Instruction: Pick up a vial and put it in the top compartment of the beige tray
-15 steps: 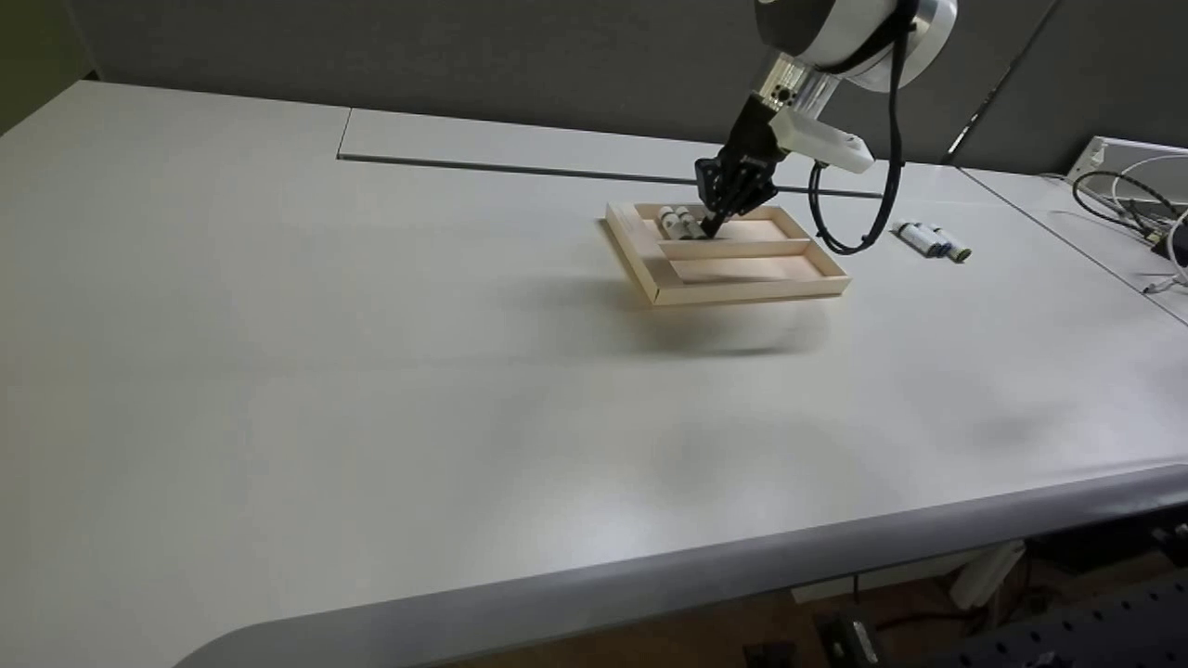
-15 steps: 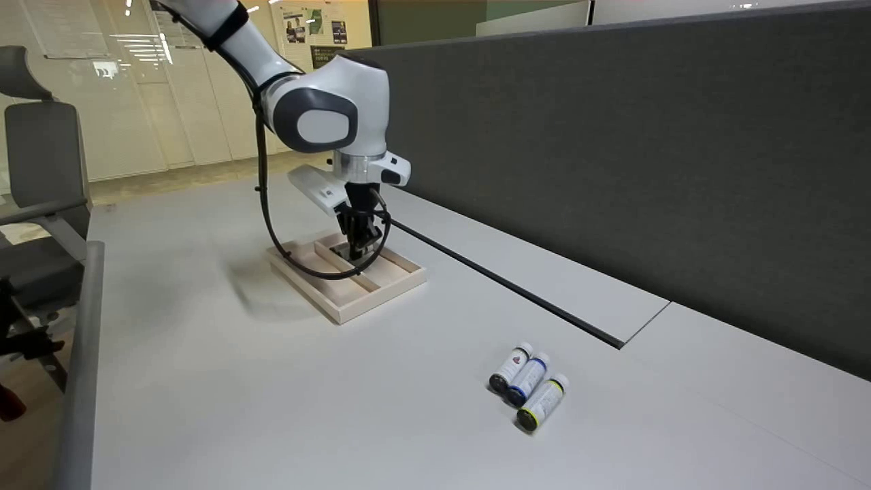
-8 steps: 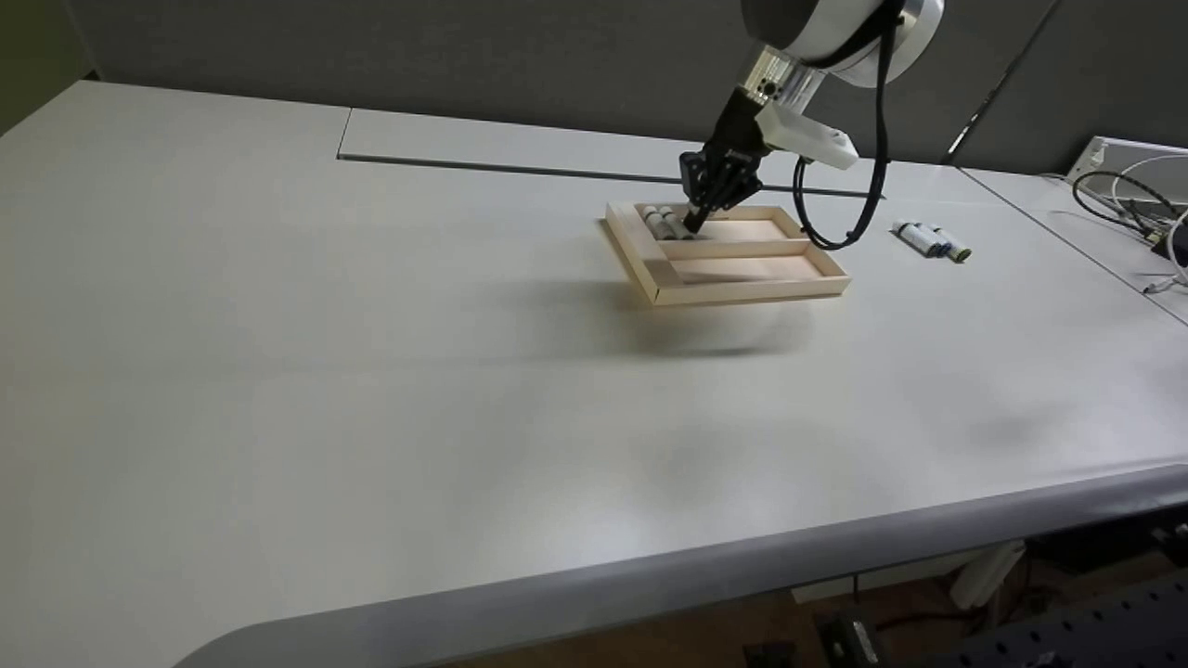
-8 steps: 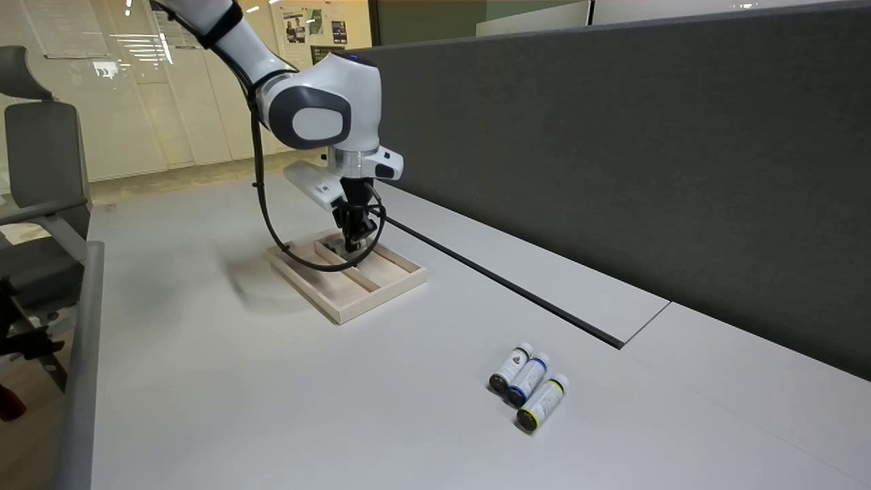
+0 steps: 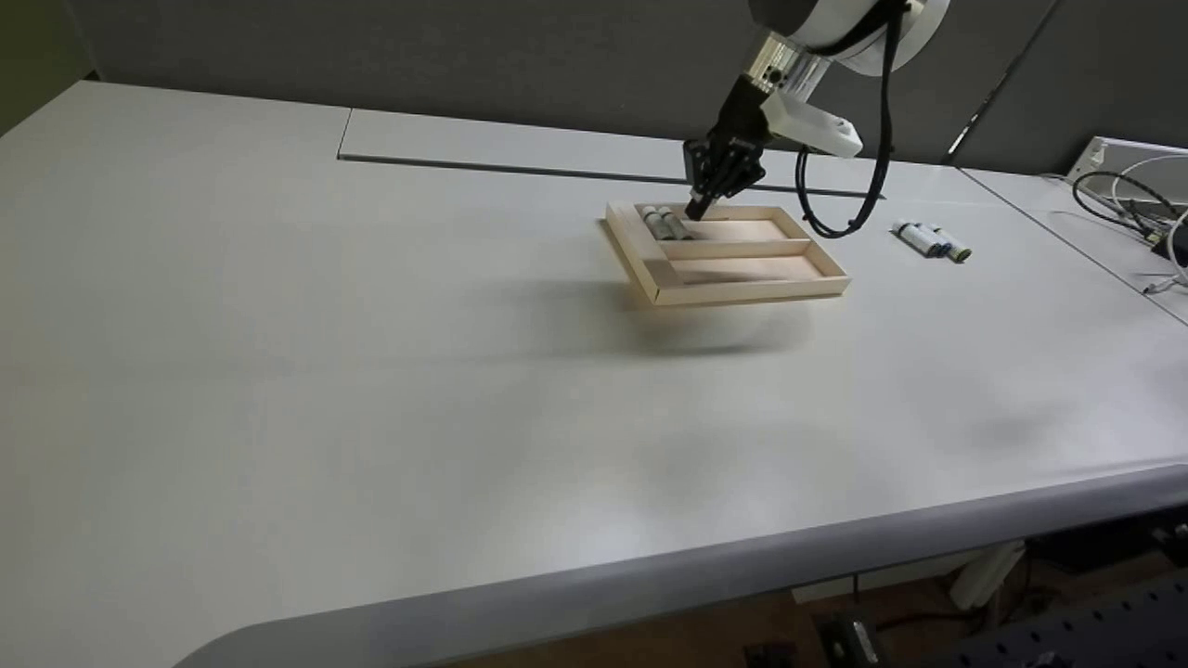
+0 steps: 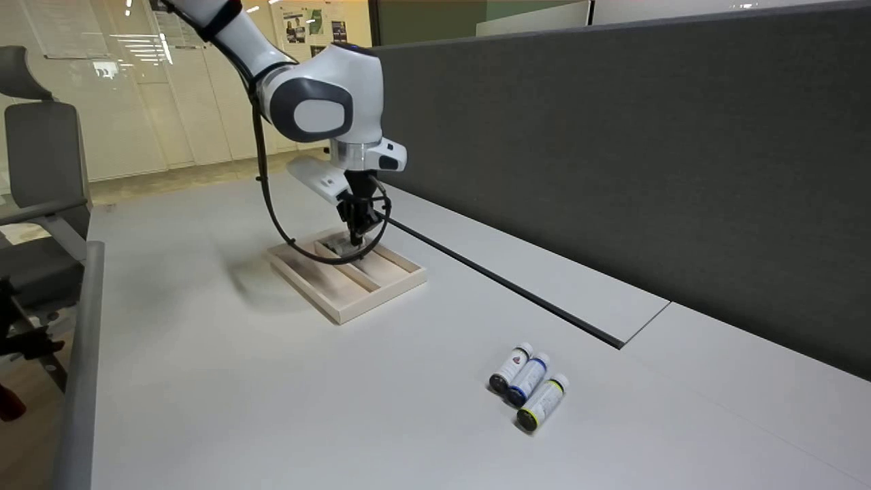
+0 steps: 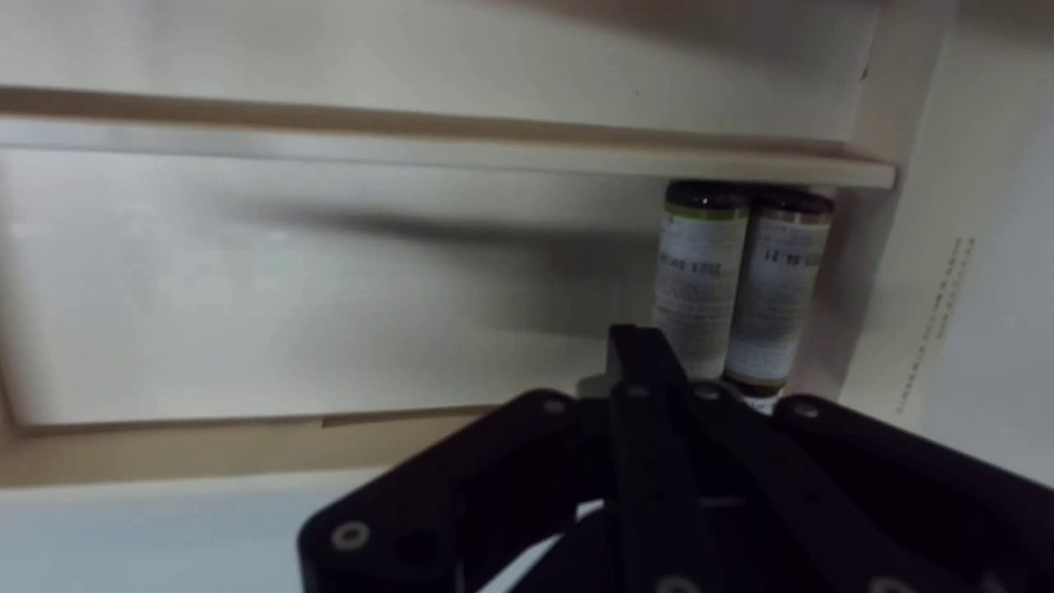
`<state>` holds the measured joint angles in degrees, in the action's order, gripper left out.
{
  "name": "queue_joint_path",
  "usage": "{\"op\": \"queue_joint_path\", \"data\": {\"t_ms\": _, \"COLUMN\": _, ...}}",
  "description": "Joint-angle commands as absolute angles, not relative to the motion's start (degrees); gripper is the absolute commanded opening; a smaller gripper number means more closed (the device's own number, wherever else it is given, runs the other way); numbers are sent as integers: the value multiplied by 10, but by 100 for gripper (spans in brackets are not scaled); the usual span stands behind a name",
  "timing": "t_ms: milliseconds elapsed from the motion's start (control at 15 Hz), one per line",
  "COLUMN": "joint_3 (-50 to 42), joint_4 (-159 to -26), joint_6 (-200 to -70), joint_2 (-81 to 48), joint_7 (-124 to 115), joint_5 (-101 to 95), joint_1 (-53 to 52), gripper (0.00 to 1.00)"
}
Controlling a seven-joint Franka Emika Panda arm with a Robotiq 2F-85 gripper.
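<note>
The claw [image 5: 694, 211] hangs above the beige tray [image 5: 642, 252], over the compartment [image 5: 747, 231] which lies on the side of the grey partition [image 6: 612, 170]. In the wrist view its two fingers [image 7: 650, 445] stand against each other, so it is closed, and I see nothing held between them. Near the fingertips, two vials [image 7: 700, 272] lie side by side in this compartment, next to one end wall [image 7: 852, 263]; their dark ends point to the divider [image 7: 412, 150]. Whether the fingertips touch a vial, I cannot tell. From the arm [image 6: 360, 82] a black cable [image 5: 884, 111] hangs in a loop. Well apart from the tray, three more vials [image 6: 529, 380] lie on the white table [image 6: 272, 395]; two of them carry a blue and a yellow band. A grey chair [image 6: 44, 160] stands beside the table's edge.
</note>
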<state>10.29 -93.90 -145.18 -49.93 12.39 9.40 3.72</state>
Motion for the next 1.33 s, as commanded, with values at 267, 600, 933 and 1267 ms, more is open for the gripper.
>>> {"op": "queue_joint_path", "data": {"t_ms": 267, "joint_3": 70, "joint_4": -965, "joint_6": -1375, "joint_2": -378, "joint_7": 129, "joint_5": 56, "joint_1": 40, "gripper": 26}}
{"op": "queue_joint_path", "data": {"t_ms": 600, "joint_3": 38, "joint_4": -946, "joint_6": -1266, "joint_2": -328, "joint_7": 128, "joint_5": 31, "joint_1": 37, "gripper": 54}}
{"op": "queue_joint_path", "data": {"t_ms": 933, "joint_3": 27, "joint_4": -937, "joint_6": -1232, "joint_2": -321, "joint_7": 135, "joint_5": 31, "joint_1": 40, "gripper": 87}}
{"op": "queue_joint_path", "data": {"t_ms": 1267, "joint_3": 27, "joint_4": -937, "joint_6": -1230, "joint_2": -323, "joint_7": 137, "joint_5": 32, "joint_1": 38, "gripper": 87}}
